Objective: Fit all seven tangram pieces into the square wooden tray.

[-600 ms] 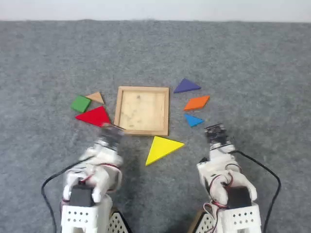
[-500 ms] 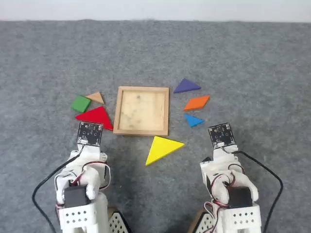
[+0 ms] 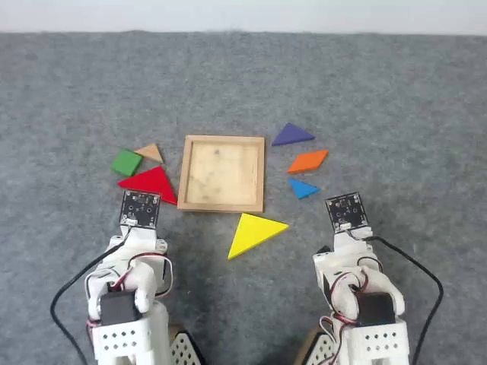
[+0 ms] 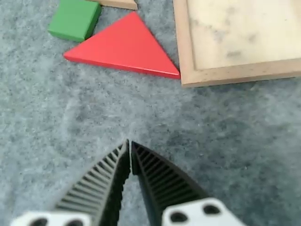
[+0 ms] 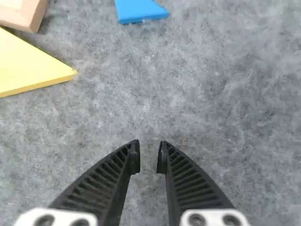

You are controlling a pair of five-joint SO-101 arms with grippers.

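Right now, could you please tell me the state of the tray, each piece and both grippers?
wooden tray, empty
red triangle, outside tray
green square, outside tray
tan triangle, outside tray
yellow triangle, outside tray
purple triangle, outside tray
orange parallelogram, outside tray
blue triangle, outside tray
left gripper, shut, holding nothing
right gripper, slightly open, holding nothing

Grey, fuzzy, matt cloth like felt covers the worktop (image 3: 380,91). The tray (image 3: 224,140) is pale bare wood with a smudged floor; the red triangle (image 4: 124,47) is smooth and faintly satin. The left end effector (image 4: 130,145) and right end effector (image 5: 148,151) are ribbed matt black plastic.
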